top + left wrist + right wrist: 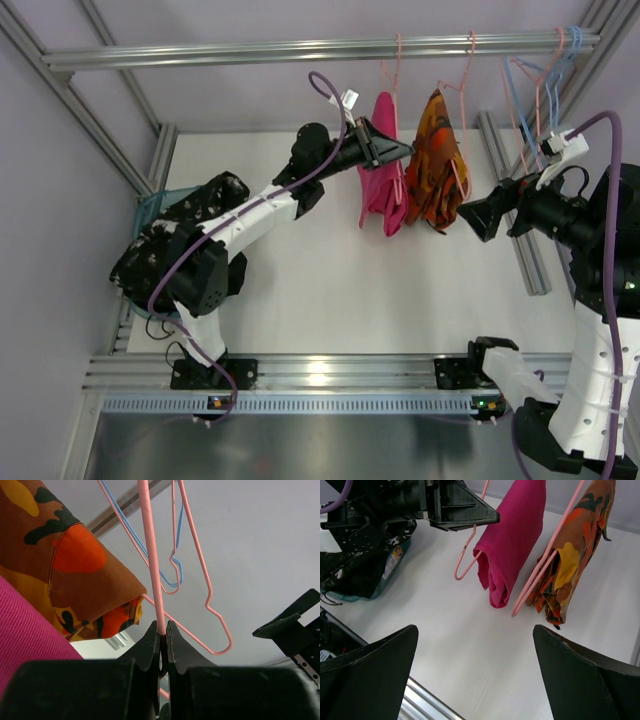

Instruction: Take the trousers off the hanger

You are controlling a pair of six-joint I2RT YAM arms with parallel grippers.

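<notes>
HANGER IN A PINCH: The left arm's jaws are clamped tight together on the thin pink wire of the hanger (151, 555) that carries the magenta trousers (383, 190). The trousers hang draped over it from the overhead rail (250, 53), above the white desk (300, 290). The right arm's jaws stand as wide apart as they go and hold nothing. They are poised just beside the other pair, the orange patterned trousers (437, 170), which hang on a pink hanger of their own. Neither of the 2 garments is off its hanger yet.

The weak spot, on this evidence, is the grip itself. Smooth round wire between 2 hard tips can twist or slide out the moment the right arm tugs at the cloth, and the hanger would then swing free. A pull away from the rail could lift the hook off, dropping hanger and trousers together onto the desk. The 2 hangers hang close, so a swing could knock the magenta pair's wire into its neighbour's and tangle them. With the right arm's jaws nearer the patterned pair than the magenta pair, a reach across risks snagging the wrong cloth or bare wire.
</notes>
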